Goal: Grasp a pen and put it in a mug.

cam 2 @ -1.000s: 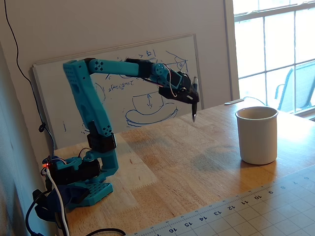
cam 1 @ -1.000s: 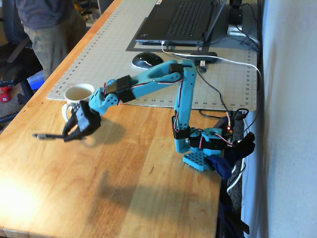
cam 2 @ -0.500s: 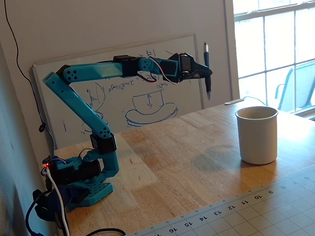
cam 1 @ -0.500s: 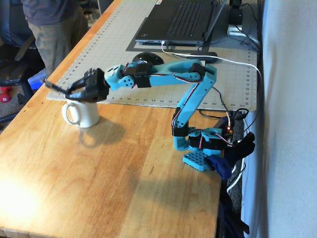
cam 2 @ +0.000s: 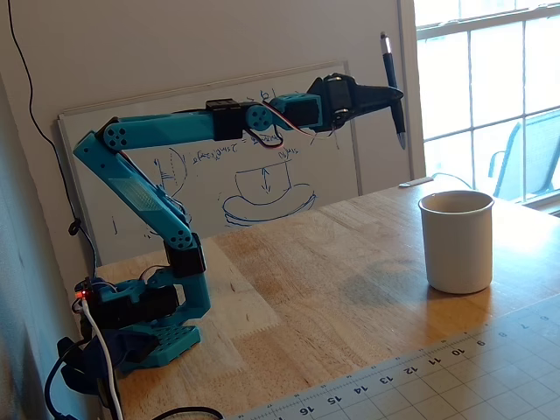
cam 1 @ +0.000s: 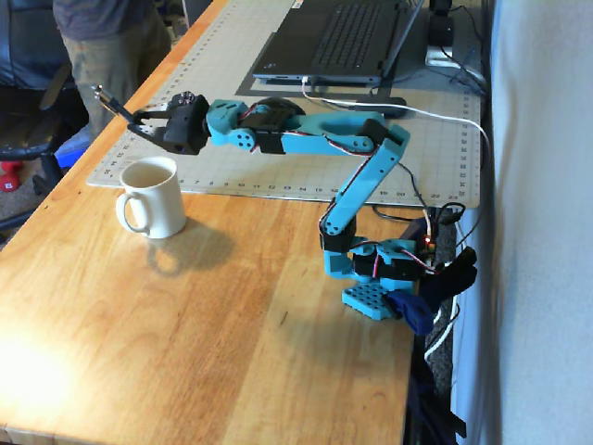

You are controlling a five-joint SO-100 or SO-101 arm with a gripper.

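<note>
The slim black pen (cam 1: 109, 100) is held in the black jaws of my gripper (cam 1: 137, 122), which is shut on it. In a fixed view the pen (cam 2: 398, 118) stands nearly upright, silvery tip down, well above the table. The cream-white mug (cam 1: 153, 197) stands upright on the wooden table with its handle hidden in that view. In a fixed view the mug (cam 2: 456, 241) is lower and to the right of the pen tip. The blue arm is stretched out with the gripper (cam 2: 394, 94) high above the table.
A grey cutting mat (cam 1: 278, 139) lies behind the mug, with an open laptop (cam 1: 343, 37) and cables on it. A person (cam 1: 107, 42) stands past the table's left edge. A whiteboard (cam 2: 262, 175) leans on the wall. The arm's base (cam 1: 375, 269) sits at the right edge.
</note>
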